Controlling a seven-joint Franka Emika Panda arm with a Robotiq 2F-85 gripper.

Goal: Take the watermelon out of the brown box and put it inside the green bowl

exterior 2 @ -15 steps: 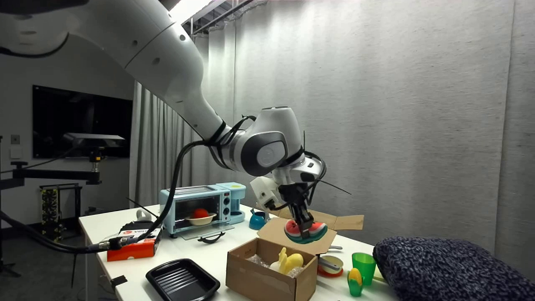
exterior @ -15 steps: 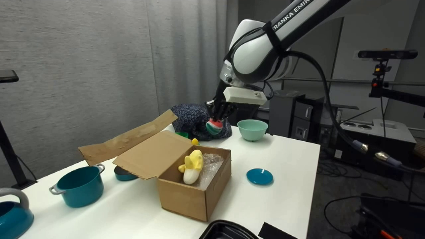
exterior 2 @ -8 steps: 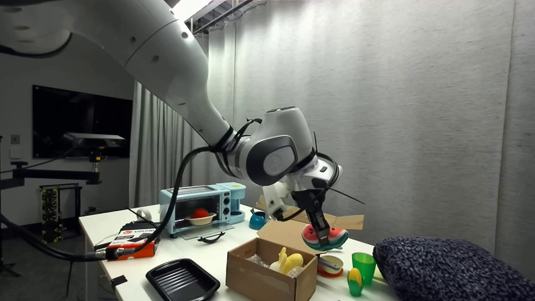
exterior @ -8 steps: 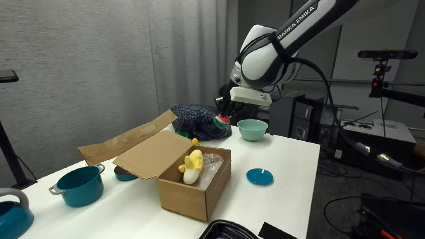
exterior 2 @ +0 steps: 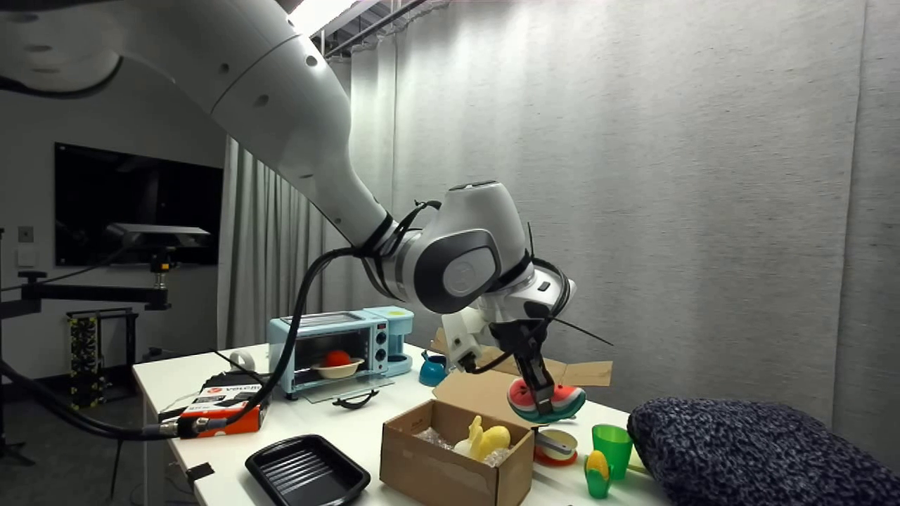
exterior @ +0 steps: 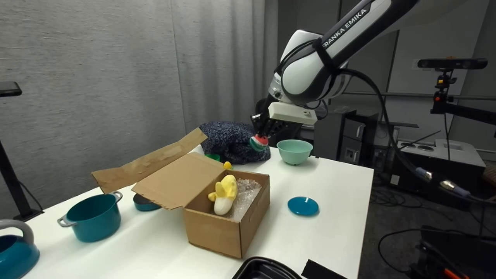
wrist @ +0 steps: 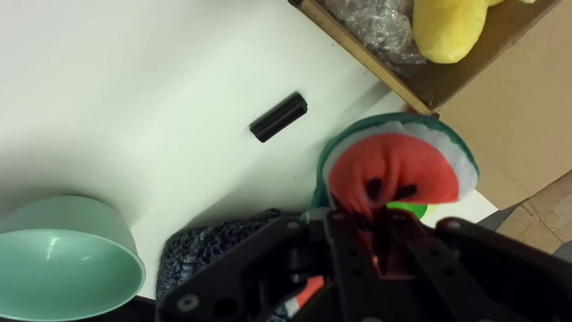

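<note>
Gripper pinches watermelon mid-wedge, creasing the red flesh. Watermelon hangs above table, rind lowest in an exterior view, out of box; bowl stands apart from it, to the left in wrist view.

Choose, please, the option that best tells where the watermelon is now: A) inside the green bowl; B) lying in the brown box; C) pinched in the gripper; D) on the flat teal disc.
C: the wrist view shows the gripper squeezing the watermelon so that its red face puckers, and in an exterior view it hangs apart from both the green bowl and the brown box.
</note>
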